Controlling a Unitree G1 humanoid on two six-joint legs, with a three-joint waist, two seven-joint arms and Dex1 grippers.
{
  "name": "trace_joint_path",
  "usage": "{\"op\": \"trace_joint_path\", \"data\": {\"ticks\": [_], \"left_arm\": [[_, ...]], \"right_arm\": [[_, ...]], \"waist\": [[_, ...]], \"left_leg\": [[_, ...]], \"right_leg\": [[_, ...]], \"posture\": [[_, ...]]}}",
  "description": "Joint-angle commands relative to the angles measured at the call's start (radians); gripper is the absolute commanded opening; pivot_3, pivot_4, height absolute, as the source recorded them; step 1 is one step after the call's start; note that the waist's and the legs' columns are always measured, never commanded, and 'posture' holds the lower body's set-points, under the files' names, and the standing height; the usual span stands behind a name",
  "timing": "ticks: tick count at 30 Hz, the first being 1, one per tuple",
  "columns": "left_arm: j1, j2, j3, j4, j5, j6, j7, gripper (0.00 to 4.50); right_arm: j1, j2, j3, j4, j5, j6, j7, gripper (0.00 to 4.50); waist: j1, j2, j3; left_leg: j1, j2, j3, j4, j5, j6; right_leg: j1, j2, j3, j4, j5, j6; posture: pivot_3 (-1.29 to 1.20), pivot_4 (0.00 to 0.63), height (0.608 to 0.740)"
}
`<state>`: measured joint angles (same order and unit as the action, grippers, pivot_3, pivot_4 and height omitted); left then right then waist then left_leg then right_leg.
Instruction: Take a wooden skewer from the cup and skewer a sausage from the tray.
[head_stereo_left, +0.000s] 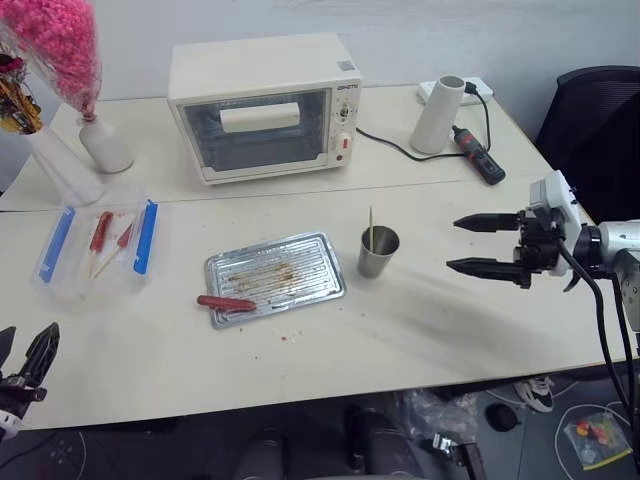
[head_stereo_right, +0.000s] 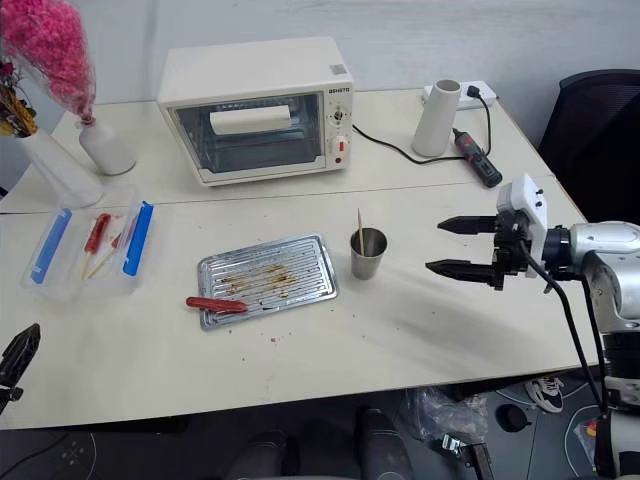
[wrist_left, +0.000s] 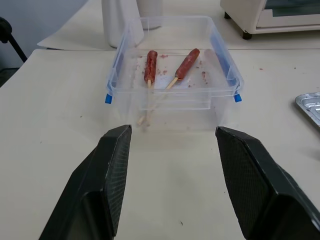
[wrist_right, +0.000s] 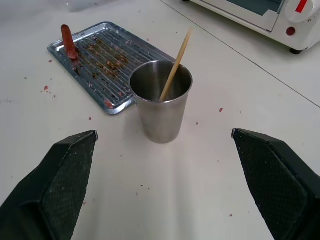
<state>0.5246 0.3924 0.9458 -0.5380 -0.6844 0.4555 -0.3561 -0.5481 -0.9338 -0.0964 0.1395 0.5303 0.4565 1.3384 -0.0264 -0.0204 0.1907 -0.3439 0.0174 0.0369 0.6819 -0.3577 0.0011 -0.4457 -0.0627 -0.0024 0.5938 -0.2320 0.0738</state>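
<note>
The steel cup (head_stereo_left: 378, 252) stands upright on the table just right of the tray (head_stereo_left: 300, 262). One wooden skewer (head_stereo_left: 371, 228) leans inside it. A red sausage (head_stereo_left: 226, 303) lies across the tray's front left corner. My right gripper (head_stereo_left: 453, 244) hovers open to the right of the cup, pointing at it, a hand's width away and holding nothing. In the right wrist view the cup (wrist_right: 161, 102) and skewer (wrist_right: 176, 65) sit between its fingers' line of sight. My left gripper (head_stereo_left: 25, 347) is open and empty at the table's front left edge.
A clear box with blue handles (head_stereo_left: 100, 245) holds sausages on sticks at the left. A toaster oven (head_stereo_left: 262, 105), a white roll (head_stereo_left: 438, 115), a black tool (head_stereo_left: 478, 155) by the oven's cable and a vase (head_stereo_left: 104, 145) stand at the back. A dark chair (head_stereo_left: 600, 120) is far right.
</note>
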Motion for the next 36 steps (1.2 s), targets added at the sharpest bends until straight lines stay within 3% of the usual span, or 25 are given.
{"op": "trace_joint_path", "data": {"ticks": [1, 18, 22, 25, 30, 36], "left_arm": [[0.015, -0.003, 0.008, -0.03, 0.0, -0.026, 0.011, 2.85], [-0.012, 0.048, -0.016, -0.022, -0.042, 0.008, 0.004, 2.85], [0.007, 0.08, -0.039, -0.07, -0.078, 0.026, -0.05, 3.64], [0.022, 0.146, -0.062, -0.125, -0.155, 0.075, -0.12, 4.48], [0.01, 0.293, -0.094, -0.196, -0.281, 0.15, -0.231, 4.48], [-0.129, 0.461, -0.167, -0.204, -0.364, 0.199, -0.288, 4.48]], "right_arm": [[-0.021, 0.004, -0.036, -0.036, 0.021, 0.006, -0.01, 4.5], [0.018, 0.025, -0.055, -0.107, 0.053, 0.075, -0.089, 4.5], [0.019, 0.036, -0.063, -0.131, 0.064, 0.123, -0.153, 4.5], [0.01, 0.067, -0.064, -0.156, 0.059, 0.161, -0.237, 4.5], [-0.025, 0.145, -0.069, -0.201, 0.088, 0.257, -0.373, 4.5], [-0.085, 0.254, -0.037, -0.228, 0.094, 0.347, -0.513, 4.5]], "waist": [[0.0, 0.0, 0.0], [0.0, 0.0, 0.0], [0.0, 0.0, 0.0], [-0.001, -0.001, 0.0], [-0.001, -0.001, 0.0], [-0.001, -0.001, 0.0]], "left_leg": [[0.0, 0.0, 0.0, 0.0, 0.0, 0.0], [0.0, 0.0, 0.001, 0.0, 0.0, 0.0], [0.0, 0.0, 0.001, 0.0, -0.001, 0.0], [0.0, 0.001, 0.001, 0.0, -0.001, 0.0], [0.0, 0.001, 0.001, 0.0, -0.001, 0.0], [0.0, 0.001, 0.001, -0.001, -0.001, 0.0]], "right_leg": [[0.0, 0.0, 0.0, 0.0, 0.0, 0.0], [0.0, 0.0, 0.005, 0.0, 0.0, 0.001], [0.0, 0.0, 0.005, 0.0, 0.0, 0.0], [0.0, 0.0, 0.006, 0.0, 0.0, 0.0], [0.0, 0.0, 0.008, 0.0, -0.001, -0.001], [0.0, 0.001, 0.007, 0.0, -0.001, -0.001]], "posture": [[0.0, 0.15, 0.74], [0.0, 0.15, 0.74], [0.0, 0.15, 0.74], [0.0, 0.15, 0.74], [0.0, 0.15, 0.74], [0.0, 0.15, 0.74]]}}
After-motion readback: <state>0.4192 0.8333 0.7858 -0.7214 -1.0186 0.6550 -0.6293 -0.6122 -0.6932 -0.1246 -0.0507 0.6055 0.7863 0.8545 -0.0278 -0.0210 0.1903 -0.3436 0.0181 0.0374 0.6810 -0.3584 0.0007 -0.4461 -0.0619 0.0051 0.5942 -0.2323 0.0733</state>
